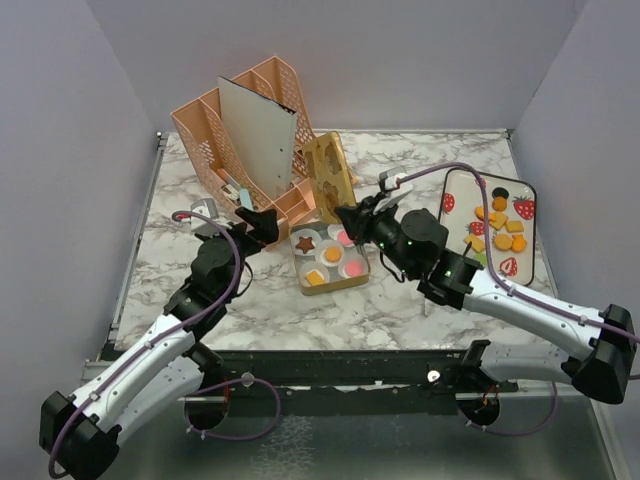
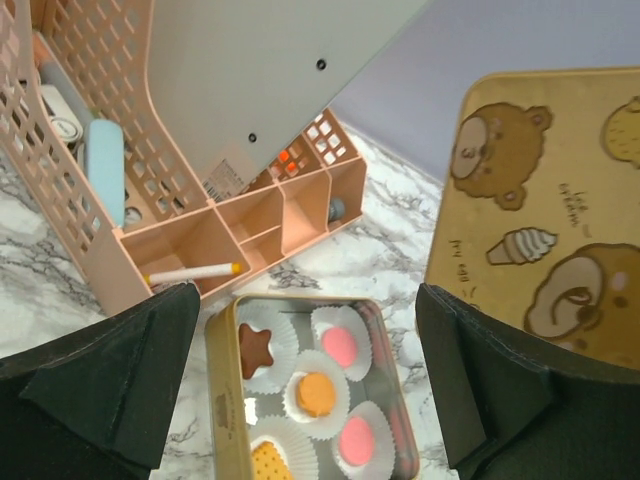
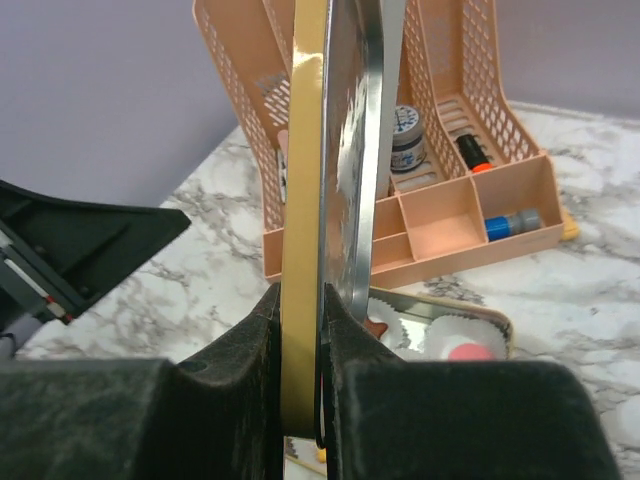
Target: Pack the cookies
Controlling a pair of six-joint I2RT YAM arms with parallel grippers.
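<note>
Cookies (image 1: 333,254) sit in the tin (image 2: 222,400), lid (image 1: 330,172) upright beside the organizer (image 1: 205,135).

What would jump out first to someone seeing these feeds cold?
The yellow bear-print lid stands out first, held upright on edge by the right gripper at the far side of the open tin in the middle of the table. Next come the packed cookies in that tin, with the left gripper open to its left. Loose orange cookies lie on the strawberry tray at the right.

Lid (image 3: 352,150): glossy reflective metal inside. Organizer (image 3: 440,225): matt peach plastic, perforated. Cups (image 2: 322,322): pleated white paper. Table (image 1: 390,305): marble-look.
</note>
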